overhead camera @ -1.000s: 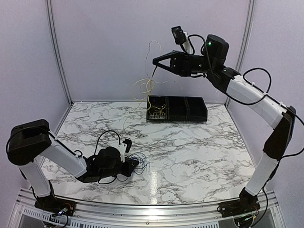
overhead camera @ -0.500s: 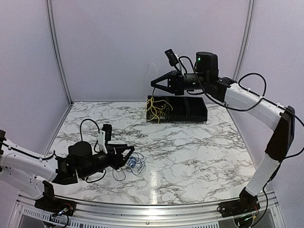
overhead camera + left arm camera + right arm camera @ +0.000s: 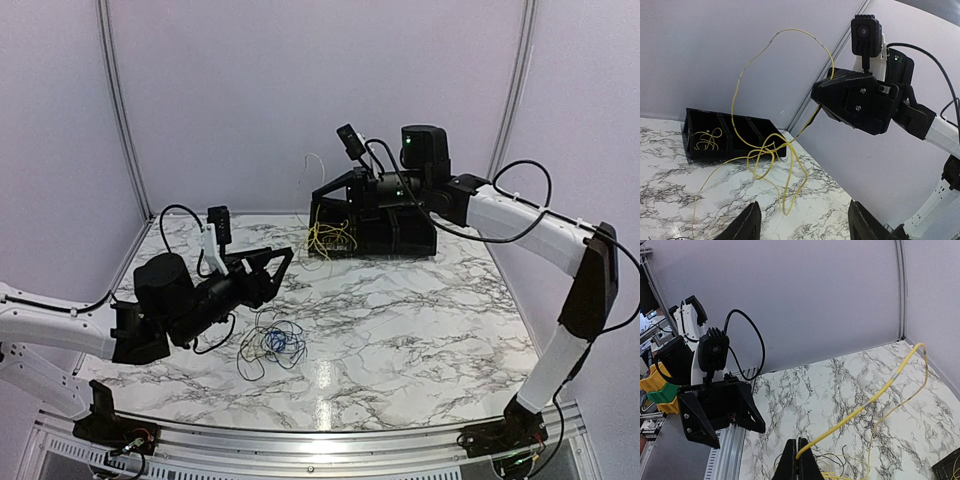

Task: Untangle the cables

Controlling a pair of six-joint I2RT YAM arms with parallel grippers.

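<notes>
My right gripper (image 3: 317, 195) is shut on the yellow cable (image 3: 328, 237) and holds it in the air partway along its length. The cable's loops hang over the left end of the black compartment tray (image 3: 400, 235). In the right wrist view the shut jaws (image 3: 799, 457) pinch the yellow cable (image 3: 865, 407). The blue cable (image 3: 277, 342) and the thin black cable (image 3: 250, 355) lie together on the marble table, free of both grippers. My left gripper (image 3: 283, 265) hovers open and empty above them. In its own view the yellow cable (image 3: 785, 150) dangles ahead of the left gripper (image 3: 805, 227).
The tray (image 3: 720, 135) stands at the back of the table against the wall, with some yellow loops in its left compartment. An aluminium rail (image 3: 320, 440) runs along the near edge. Grey walls and frame posts close in the back and sides.
My left gripper has opened, let go of the blue and black bundle, and risen up and back from it. The right arm has lowered the yellow cable toward the tray.
</notes>
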